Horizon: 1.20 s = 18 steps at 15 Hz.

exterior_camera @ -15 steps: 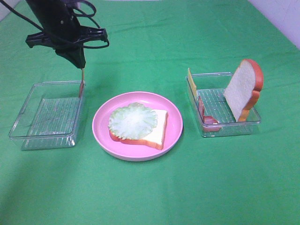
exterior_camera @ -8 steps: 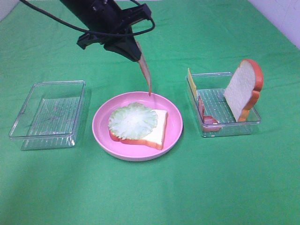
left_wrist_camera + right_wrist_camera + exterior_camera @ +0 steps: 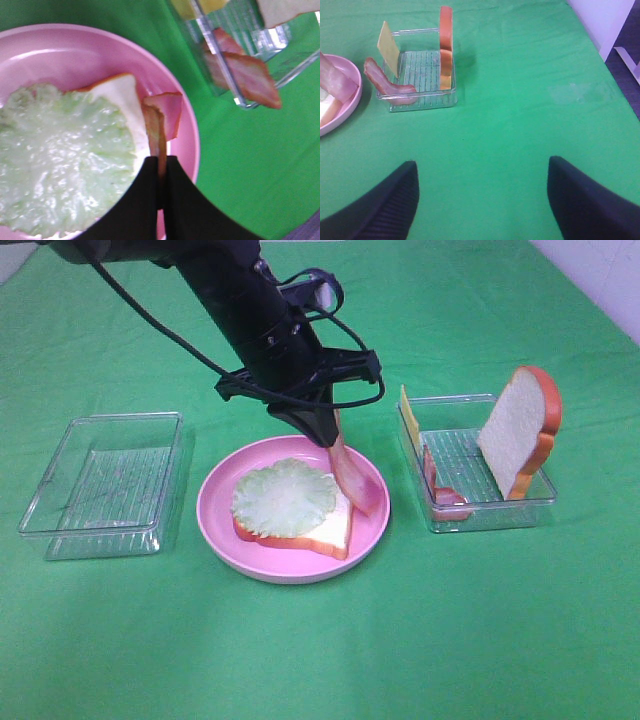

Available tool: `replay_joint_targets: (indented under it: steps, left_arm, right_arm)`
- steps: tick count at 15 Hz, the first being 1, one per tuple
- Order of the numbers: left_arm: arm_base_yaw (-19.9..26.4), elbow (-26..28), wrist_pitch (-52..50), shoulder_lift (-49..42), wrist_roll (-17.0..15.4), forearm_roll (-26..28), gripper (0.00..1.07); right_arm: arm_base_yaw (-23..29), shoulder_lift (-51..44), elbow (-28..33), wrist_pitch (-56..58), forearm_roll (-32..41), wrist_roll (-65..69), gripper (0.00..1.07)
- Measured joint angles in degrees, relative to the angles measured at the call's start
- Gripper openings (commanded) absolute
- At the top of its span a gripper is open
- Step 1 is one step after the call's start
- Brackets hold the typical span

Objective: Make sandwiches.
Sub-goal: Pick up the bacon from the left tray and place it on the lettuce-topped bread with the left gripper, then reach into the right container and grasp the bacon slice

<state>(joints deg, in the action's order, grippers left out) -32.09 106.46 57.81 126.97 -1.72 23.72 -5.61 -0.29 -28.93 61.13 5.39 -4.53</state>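
Bacon strip (image 3: 354, 478): pink-red, thin, probably light and rubbery-limp, likely to fold or flop. Hangs from left gripper (image 3: 328, 432), which pinches upper end tight. End grip suits draping. Lower end over plate (image 3: 290, 575) at right edge of bread slice (image 3: 338, 528); contact unclear. Lettuce (image 3: 285, 497) pale green, frilled, round, lies flat on white slice with orange-brown crust. Plate pink, round, glossy. Right: clear ribbed tray (image 3: 490, 512) holds upright bread (image 3: 520, 430), yellow cheese (image 3: 409, 415), more bacon (image 3: 445, 502). Right gripper (image 3: 482, 200) spread wide, holding nothing, over green cloth (image 3: 520, 125).

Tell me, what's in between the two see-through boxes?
In the high view, the pink plate sits between them, carrying a bread slice topped with lettuce. The left hand holds a bacon strip hanging over it.
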Motion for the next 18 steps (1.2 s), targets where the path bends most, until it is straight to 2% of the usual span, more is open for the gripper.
replay_joint_targets:
  steps: [2, 5, 9, 10, 13, 14, 18]
  left_arm:
    - [0.00, 0.00, 0.86, 0.52, -3.61, -6.59, 0.00]
    - [0.00, 0.00, 1.66, 0.57, -6.53, -12.72, 0.00]
    - [0.00, 0.00, 2.58, 0.57, -6.70, -13.18, 0.00]
    - [0.00, 0.00, 2.75, 0.57, -6.70, -13.58, 0.08]
    - [0.00, 0.00, 3.84, 0.57, -6.70, -13.98, 0.64]
    - [0.00, 0.00, 4.64, 0.57, -6.70, -14.15, 0.72]
    - [0.00, 0.46, 9.51, -1.66, -6.76, -17.59, 0.74]
  right_arm:
    - [0.00, 0.00, 0.00, 0.00, 0.00, 0.00, 0.69]
    - [0.00, 0.00, 0.00, 0.00, 0.00, 0.00, 0.69]
    - [0.00, 0.00, 0.00, 0.00, 0.00, 0.00, 0.69]
    - [0.00, 0.00, 0.00, 0.00, 0.00, 0.00, 0.69]
    - [0.00, 0.00, 0.00, 0.00, 0.00, 0.00, 0.69]
    - [0.00, 0.00, 0.00, 0.00, 0.00, 0.00, 0.69]
    - [0.00, 0.00, 0.00, 0.00, 0.00, 0.00, 0.69]
